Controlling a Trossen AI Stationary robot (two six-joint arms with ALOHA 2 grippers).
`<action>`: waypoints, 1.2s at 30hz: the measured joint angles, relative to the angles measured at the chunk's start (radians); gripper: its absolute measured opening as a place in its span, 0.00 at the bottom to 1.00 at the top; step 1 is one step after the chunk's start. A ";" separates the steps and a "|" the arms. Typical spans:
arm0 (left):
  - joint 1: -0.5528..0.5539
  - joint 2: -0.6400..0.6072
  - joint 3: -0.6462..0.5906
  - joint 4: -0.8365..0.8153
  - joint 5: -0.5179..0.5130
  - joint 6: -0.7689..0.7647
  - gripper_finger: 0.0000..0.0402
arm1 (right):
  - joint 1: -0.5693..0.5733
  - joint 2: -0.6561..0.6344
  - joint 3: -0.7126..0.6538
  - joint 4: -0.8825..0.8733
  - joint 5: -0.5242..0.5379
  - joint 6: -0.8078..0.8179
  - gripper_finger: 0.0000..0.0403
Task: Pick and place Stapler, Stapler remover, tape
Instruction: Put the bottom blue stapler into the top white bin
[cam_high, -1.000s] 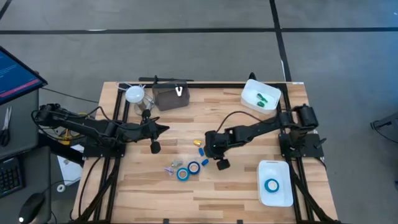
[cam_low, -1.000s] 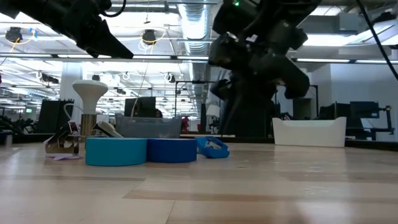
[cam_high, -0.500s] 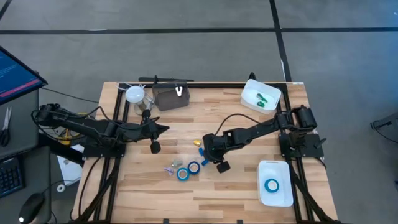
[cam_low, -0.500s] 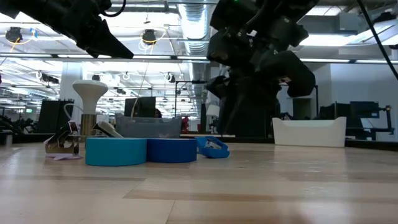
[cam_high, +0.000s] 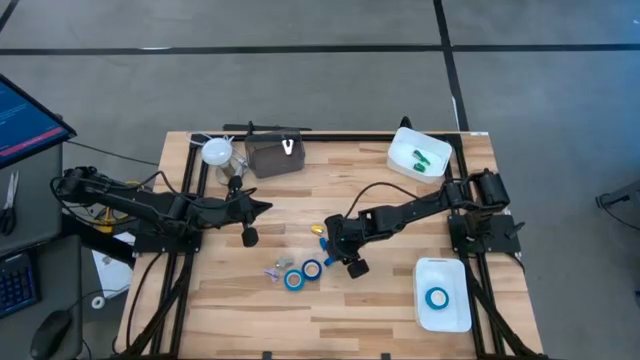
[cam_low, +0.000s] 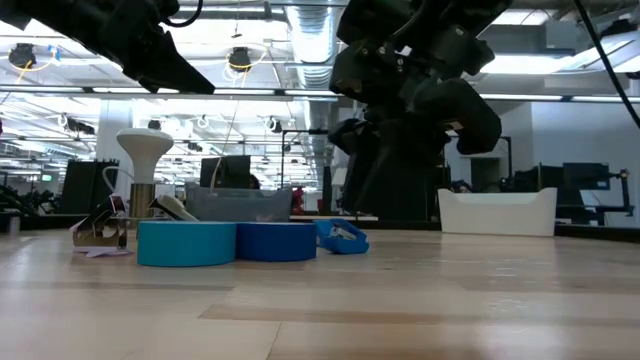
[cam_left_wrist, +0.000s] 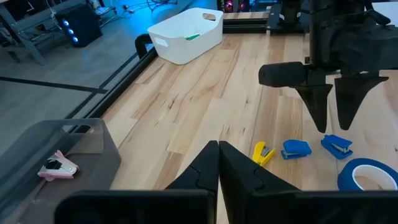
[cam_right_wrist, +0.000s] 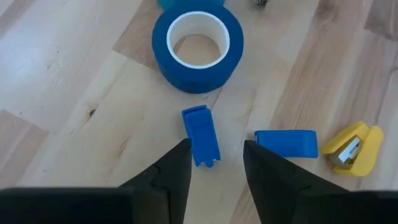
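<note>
In the high view a blue tape roll (cam_high: 437, 297) lay in the near white tray (cam_high: 442, 318); two more tape rolls (cam_high: 303, 274) sat touching mid-table; the right gripper (cam_high: 332, 248) hung just above a small blue stapler (cam_right_wrist: 200, 135), its fingers (cam_right_wrist: 173, 172) spread apart and holding nothing; a second blue stapler (cam_right_wrist: 286, 143) and a yellow one (cam_right_wrist: 355, 147) lay just beside; the left gripper (cam_high: 262, 207) hovered farther back, fingers pressed together, empty; a pink staple remover (cam_left_wrist: 57, 167) rested in the grey bin (cam_left_wrist: 37, 155).
</note>
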 joint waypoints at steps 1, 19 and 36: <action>0.000 0.000 0.000 0.000 0.000 0.000 0.01 | 0.000 0.001 0.000 0.002 0.000 0.000 0.34; 0.000 0.000 0.000 0.000 0.000 0.000 0.01 | 0.007 0.093 0.003 0.049 -0.002 0.011 0.32; 0.000 0.000 0.000 0.000 0.000 0.000 0.01 | -0.029 0.060 0.005 0.028 0.003 0.011 0.11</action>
